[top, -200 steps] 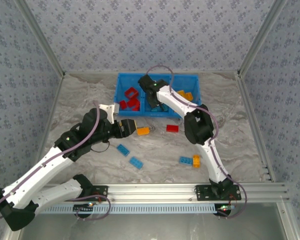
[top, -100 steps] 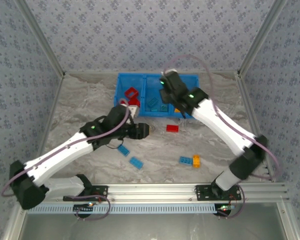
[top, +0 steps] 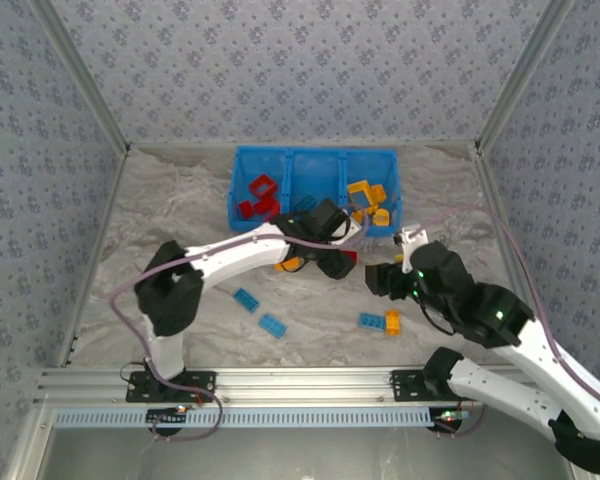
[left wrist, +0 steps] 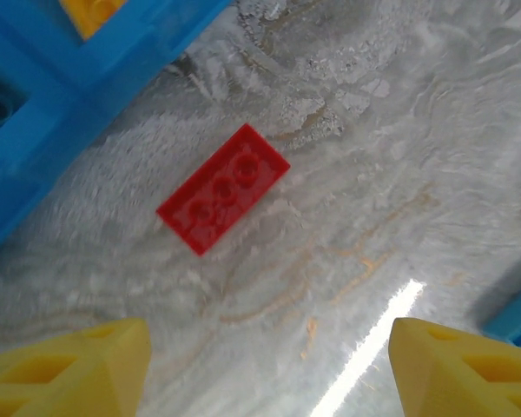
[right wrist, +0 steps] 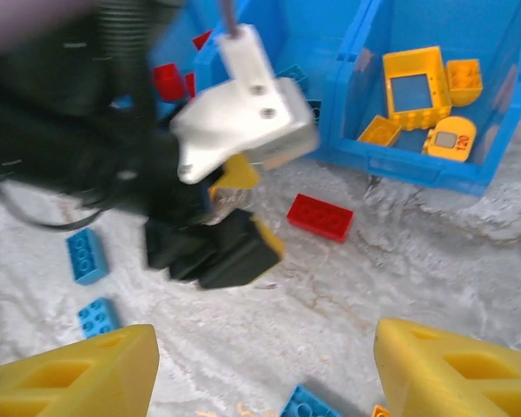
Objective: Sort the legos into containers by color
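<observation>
Three compartments sit side by side in the blue bin (top: 280, 152) at the far middle of the worktop (top: 160, 220). From above, red legos (top: 258, 197) lie in the left one, a teal piece (top: 303, 204) in the middle one and orange-yellow pieces (top: 368, 196) in the right one. That overhead view also places the loose bricks: a blue brick (top: 245, 299) and a second blue brick (top: 272, 324) near and left of centre, a third blue brick (top: 371, 321) touching an orange brick (top: 392, 321) to the near right, and another orange piece (top: 287, 265) half under the left arm (top: 230, 262). The left wrist camera adds what the arm partly covers from above: a flat red brick (left wrist: 223, 188), studs down on the worktop just beside the bin's wall, ahead of the left tool (left wrist: 265, 373), which is spread wide and empty. The right wrist camera shows the right tool (right wrist: 260, 382) also wide with nothing between its tips, facing the left tool's black fingers (right wrist: 230, 252), with the red brick just beyond them. The worktop is a pale grey, marbled, wrinkled sheet. Blue-grey patterned walls (top: 280, 70) close three sides, and an aluminium rail (top: 310, 380) runs along the near edge.
</observation>
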